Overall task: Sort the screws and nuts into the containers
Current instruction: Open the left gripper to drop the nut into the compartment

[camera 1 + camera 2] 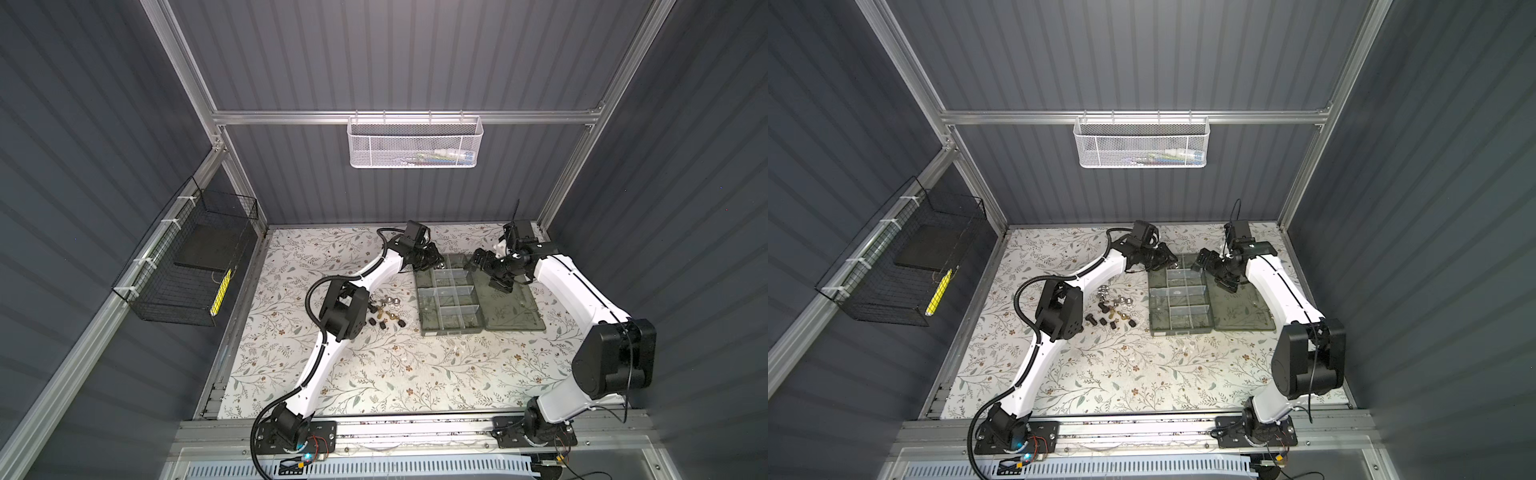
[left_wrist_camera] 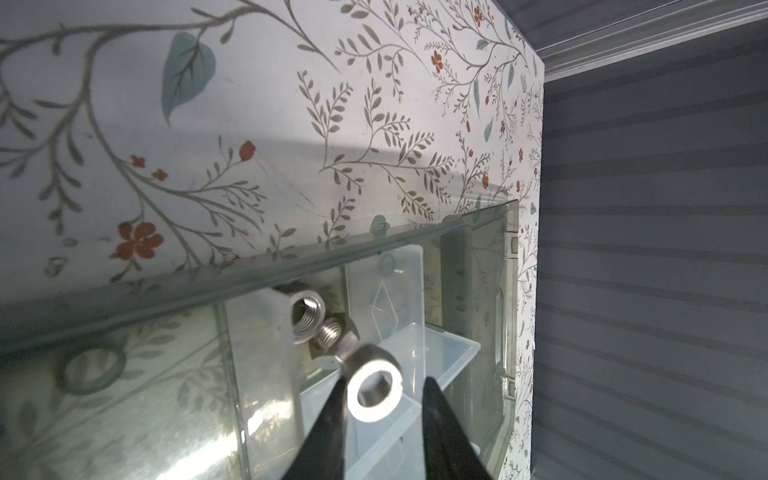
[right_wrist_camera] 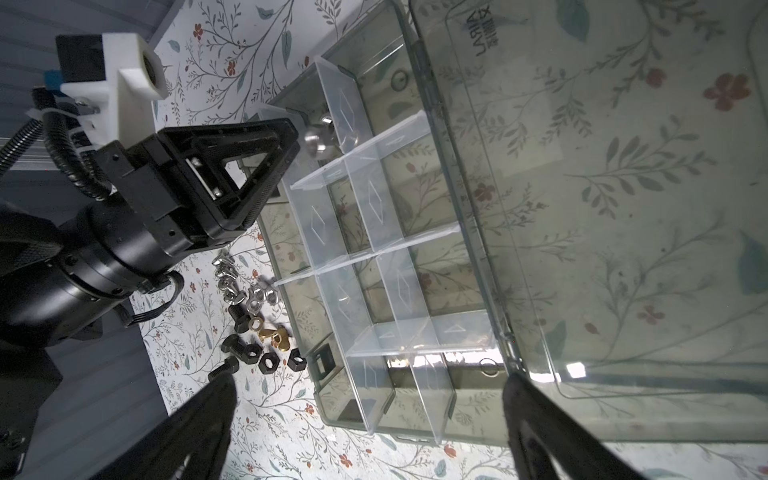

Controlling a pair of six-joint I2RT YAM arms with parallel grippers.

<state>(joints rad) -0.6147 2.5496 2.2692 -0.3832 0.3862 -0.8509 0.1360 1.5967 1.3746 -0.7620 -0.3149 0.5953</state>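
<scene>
Drop-off step: the left gripper [image 2: 386, 376], barely parted round a shiny silver nut [image 2: 374, 391], grip unclear, needs a clean release into the smoky plastic organiser box [image 1: 451, 328]; the right gripper [image 3: 370, 380] gapes empty.

Screws and nuts [image 1: 384, 311] clustered beside open organiser box [image 1: 453, 331], lid flat

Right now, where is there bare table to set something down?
Bare: the wide table strip between the organiser box's near edge and the arm bases; also the far-left corner beyond the left arm. Crowded: screws and nuts between that arm and the box.
</scene>
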